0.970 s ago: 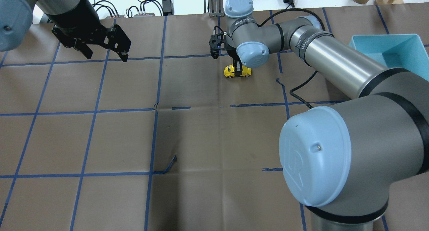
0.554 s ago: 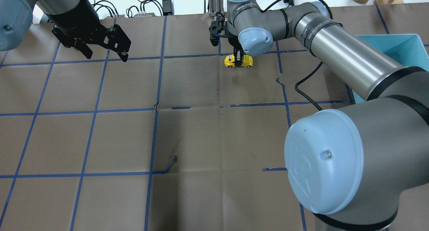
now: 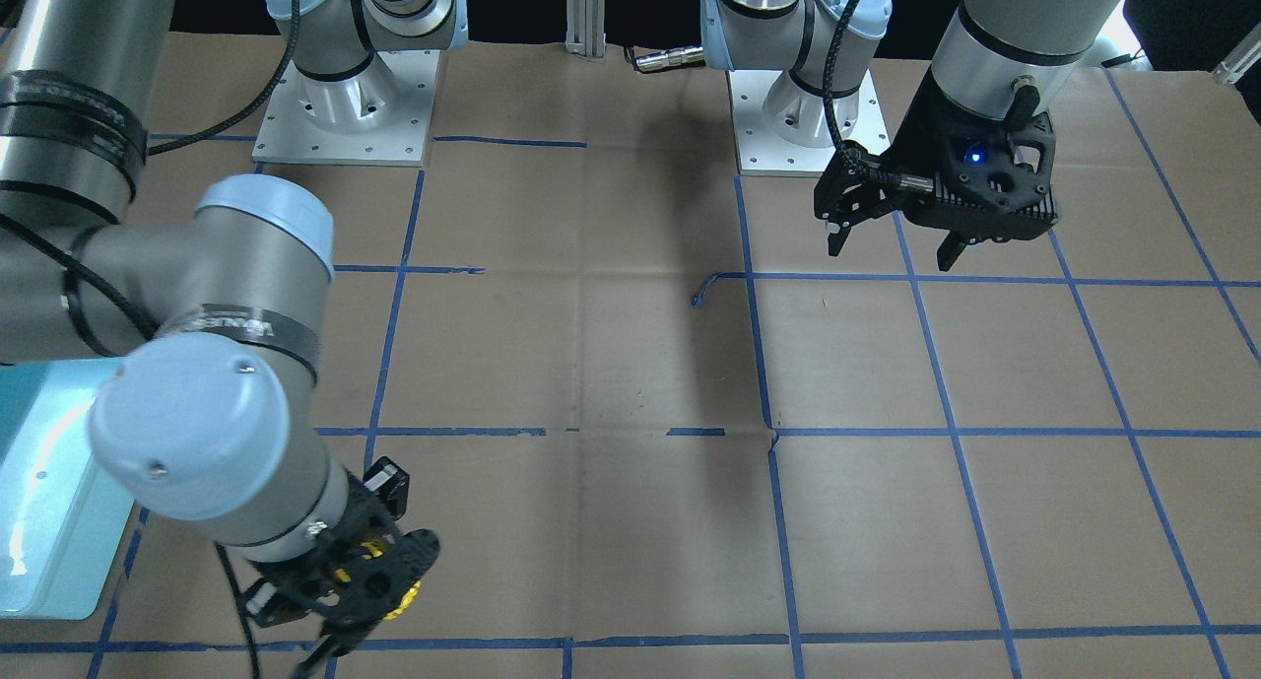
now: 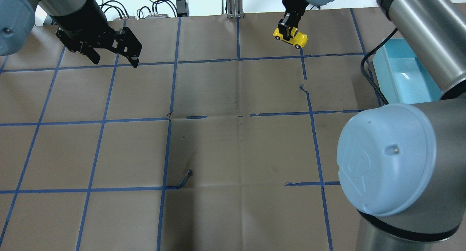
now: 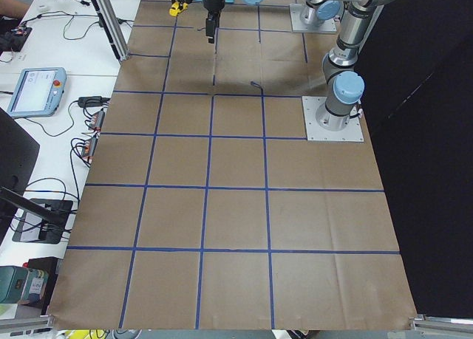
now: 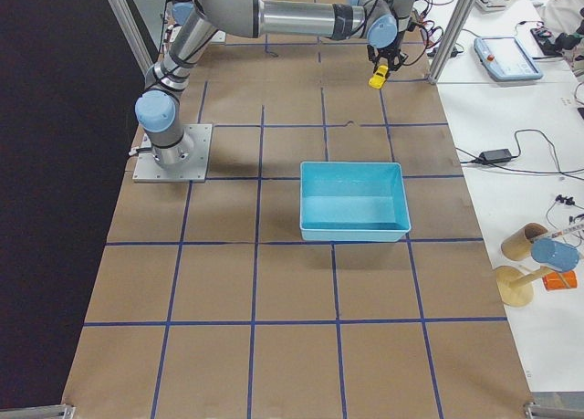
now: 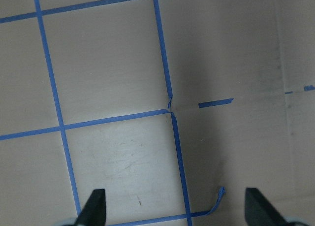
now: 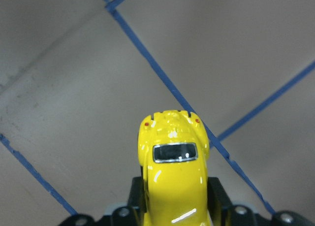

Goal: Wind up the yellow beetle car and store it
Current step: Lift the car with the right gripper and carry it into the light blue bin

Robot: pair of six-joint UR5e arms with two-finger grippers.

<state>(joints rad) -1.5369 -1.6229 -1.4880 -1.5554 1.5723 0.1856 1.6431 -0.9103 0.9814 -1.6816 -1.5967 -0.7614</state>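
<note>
The yellow beetle car [image 4: 291,37] is small and glossy, with dark windows. My right gripper [image 4: 288,33] is shut on it and holds it tilted above the brown table near the far edge. The right wrist view shows the car [image 8: 173,167] between the two fingers [image 8: 139,199], with taped table below. The car also shows in the exterior right view [image 6: 377,77] and partly in the front-facing view [image 3: 399,592]. My left gripper [image 4: 116,60] is open and empty over the far left of the table; its fingertips [image 7: 96,206] show in the left wrist view.
A light-blue bin [image 4: 407,76] stands at the table's right side, right of the car; it also shows in the exterior right view [image 6: 354,200]. An aluminium post [image 4: 233,3] and cables lie beyond the far edge. Blue tape lines cross the table.
My right gripper has lifted the car off the table and carried it further away and to the right, towards the bin. The left arm has not moved.
</note>
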